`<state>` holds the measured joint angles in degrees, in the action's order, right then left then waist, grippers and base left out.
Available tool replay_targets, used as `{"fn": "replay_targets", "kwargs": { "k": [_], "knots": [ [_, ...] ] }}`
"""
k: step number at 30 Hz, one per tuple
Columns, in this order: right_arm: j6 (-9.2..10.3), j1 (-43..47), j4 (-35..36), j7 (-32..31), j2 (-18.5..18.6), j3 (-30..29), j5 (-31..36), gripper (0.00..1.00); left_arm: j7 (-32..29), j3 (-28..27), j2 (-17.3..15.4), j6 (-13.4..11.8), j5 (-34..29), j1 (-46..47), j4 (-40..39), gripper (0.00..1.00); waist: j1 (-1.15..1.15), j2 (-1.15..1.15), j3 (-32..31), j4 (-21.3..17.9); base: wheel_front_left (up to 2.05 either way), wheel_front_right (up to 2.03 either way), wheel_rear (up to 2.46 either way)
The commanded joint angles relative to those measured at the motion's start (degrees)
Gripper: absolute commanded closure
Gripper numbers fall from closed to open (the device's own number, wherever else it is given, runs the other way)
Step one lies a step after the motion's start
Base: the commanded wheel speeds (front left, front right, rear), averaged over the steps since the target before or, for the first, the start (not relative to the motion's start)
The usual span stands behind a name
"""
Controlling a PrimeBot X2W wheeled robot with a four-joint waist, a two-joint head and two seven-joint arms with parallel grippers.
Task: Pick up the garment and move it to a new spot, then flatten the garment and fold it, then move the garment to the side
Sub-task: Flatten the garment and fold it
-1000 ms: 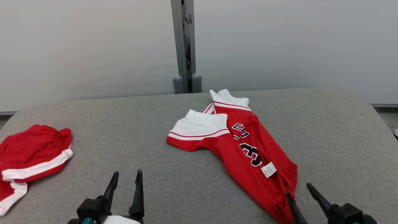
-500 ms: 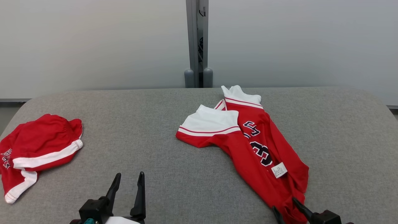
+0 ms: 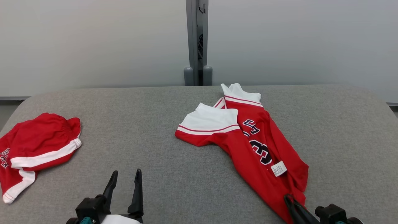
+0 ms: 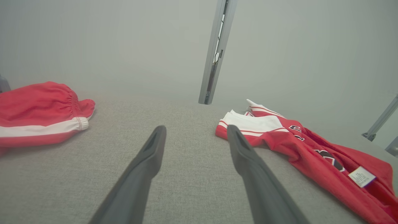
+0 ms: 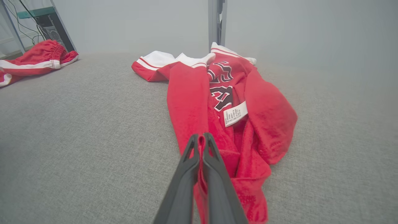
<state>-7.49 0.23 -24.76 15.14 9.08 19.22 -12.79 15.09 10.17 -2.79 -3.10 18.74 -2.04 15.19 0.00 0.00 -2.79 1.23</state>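
Comparing against a second earlier, found right gripper (image 5: 200, 138) gone from wide to clamped on the near hem of the garment (image 3: 258, 149), crumpled right of centre on the counter (image 3: 155, 109); left gripper (image 3: 126, 172) wide, idle; judged grasp made, lift next.

Soft, even light, seemingly from overhead, falls across the grey worktop (image 3: 140, 124), bright but flat. Shadows are faint: a thin dark rim lies under the edges of the garment (image 3: 248, 161). The head view is sharp, showing the worktop's weave and the crisp outline of the white label (image 3: 278, 168). Both wrist views look milky and low in contrast, the wall (image 4: 93, 46) washed to haze. In the left wrist view the metal post (image 4: 214, 62) leans from wide-angle distortion, and the left tool (image 4: 196, 130) is soft-edged close to the lens. The right tool (image 5: 199, 138) blurs toward the bottom edge.
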Motion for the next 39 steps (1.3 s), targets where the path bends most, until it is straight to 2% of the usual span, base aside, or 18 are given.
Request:
{"fn": "replay_targets", "kwargs": {
  "k": [1,5,10,13,17,23,26,30,35,39],
  "knots": [
    [-0.01,-0.9,0.9,0.0,0.5,-0.2,-0.7,1.0,0.1,-0.1,-0.2,0.0,0.2,0.8,-0.5,0.0,0.0,0.0,0.1,-0.5,0.0,0.0,0.0],
    [-0.01,-1.0,1.9,0.1,1.6,1.2,-2.3,1.0,0.1,0.4,-0.2,0.9,0.6,2.6,-0.8,0.0,0.0,0.0,0.7,-1.9,0.0,0.0,0.0],
    [-0.01,-4.2,0.5,0.1,3.0,5.8,-4.2,1.0,0.1,1.7,-0.2,3.9,-2.3,8.3,1.9,0.0,0.0,0.0,2.8,-5.4,0.0,0.0,0.0],
    [-0.01,-6.8,-0.9,0.1,3.1,9.3,-5.5,1.0,0.0,2.1,-0.2,6.2,-4.4,13.3,6.5,0.0,0.0,0.0,4.1,-7.9,0.0,0.0,0.0],
    [-0.01,-11.3,-3.1,0.1,2.5,14.3,-6.9,1.0,-0.9,2.5,-2.3,8.8,-4.2,22.8,16.9,0.0,0.0,0.0,6.8,-11.3,0.0,0.0,0.0],
    [-0.01,-17.9,-5.5,0.0,0.3,21.1,-9.0,1.0,-9.0,4.0,-6.6,10.6,0.4,37.2,29.6,0.0,0.0,0.0,11.1,-16.3,0.0,0.0,0.0],
    [-0.01,-20.2,-6.9,0.0,-0.8,23.2,-10.1,1.0,-16.2,10.1,-8.3,10.7,5.9,41.9,32.4,0.0,0.0,0.0,12.9,-18.3,0.0,0.0,0.0],
    [-0.01,-22.7,-7.7,0.0,-1.9,25.0,-11.1,1.0,-23.9,15.9,-13.7,10.5,14.9,47.1,32.4,0.0,0.0,0.0,15.3,-20.4,0.0,0.0,0.0],
    [-0.01,-23.8,-6.7,0.0,-3.2,24.9,-11.9,1.0,-27.5,21.3,-18.8,10.6,20.1,52.1,33.9,0.0,0.0,0.0,18.1,-22.7,0.0,0.0,0.0],
    [-0.01,-23.9,-5.7,0.0,-4.2,24.9,-11.9,1.0,-28.4,23.7,-21.1,10.6,22.2,54.9,35.4,0.0,0.0,0.0,19.7,-24.0,0.0,0.0,0.0]
  ]
}}
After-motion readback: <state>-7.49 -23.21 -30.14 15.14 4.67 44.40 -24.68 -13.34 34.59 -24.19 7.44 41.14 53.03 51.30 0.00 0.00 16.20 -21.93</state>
